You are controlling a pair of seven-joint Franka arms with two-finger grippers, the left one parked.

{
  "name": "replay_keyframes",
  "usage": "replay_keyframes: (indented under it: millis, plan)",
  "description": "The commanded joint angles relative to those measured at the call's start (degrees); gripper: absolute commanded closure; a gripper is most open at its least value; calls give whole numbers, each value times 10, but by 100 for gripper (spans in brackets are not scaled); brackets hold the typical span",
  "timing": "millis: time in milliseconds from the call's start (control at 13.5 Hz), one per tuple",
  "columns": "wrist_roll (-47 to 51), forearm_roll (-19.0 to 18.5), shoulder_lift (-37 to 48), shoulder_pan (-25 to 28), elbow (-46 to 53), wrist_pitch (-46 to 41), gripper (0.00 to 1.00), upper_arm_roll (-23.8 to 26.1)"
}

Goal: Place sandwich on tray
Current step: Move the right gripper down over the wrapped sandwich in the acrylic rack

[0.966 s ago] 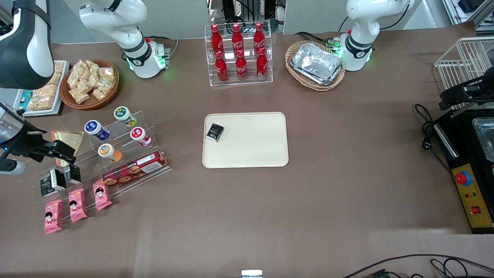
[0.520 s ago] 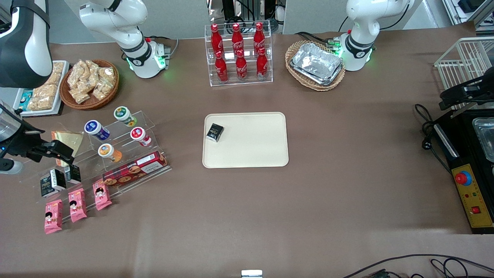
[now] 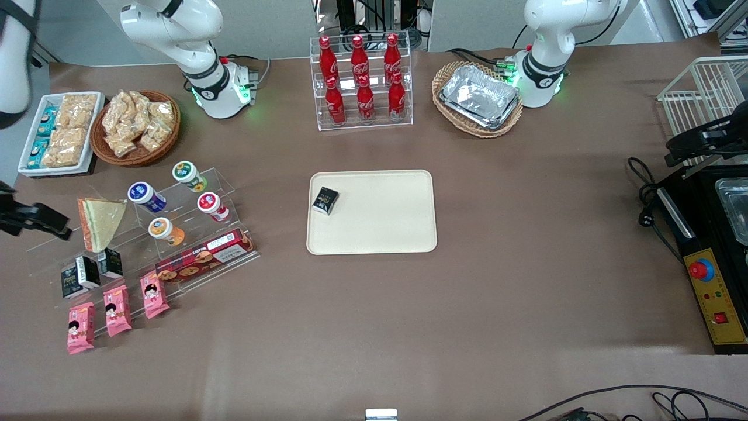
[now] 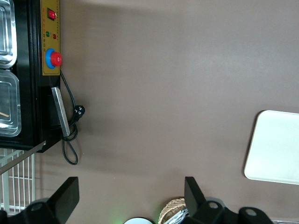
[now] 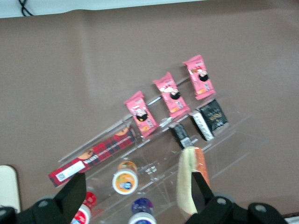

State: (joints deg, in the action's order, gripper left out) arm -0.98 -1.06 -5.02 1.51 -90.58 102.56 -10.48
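The gripper (image 5: 135, 196) hangs spread wide and empty just to the left of the sandwich (image 3: 100, 215), which stands on its shelf (image 3: 44, 252), far from the tray (image 3: 385, 234) awaiting it.

A brown cloth-like table cover (image 3: 374, 327) is stretching across nearly the whole front view, lying flat with faint creases. Soft overhead light is pooling in pale patches along the lower part of the frame, and weak shadows are falling near the bottom edge. Pale grey wall panels (image 3: 274, 29) are standing along the top edge of the frame, with a dark equipment frame (image 3: 374, 11) and its cables showing between them at the upper middle. Black cables (image 3: 637, 393) are trailing over the cover at the bottom edge.
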Motion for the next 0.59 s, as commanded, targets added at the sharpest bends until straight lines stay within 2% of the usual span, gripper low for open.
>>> replay_keyframes:
  millis: [0,297,520]
  plan:
    - [-43,5,60,-36,-66,-3,0,4]
    - [-58,5,118,-65,-151,9,0,2]
    - [-106,4,154,-77,-221,57,0,-2]
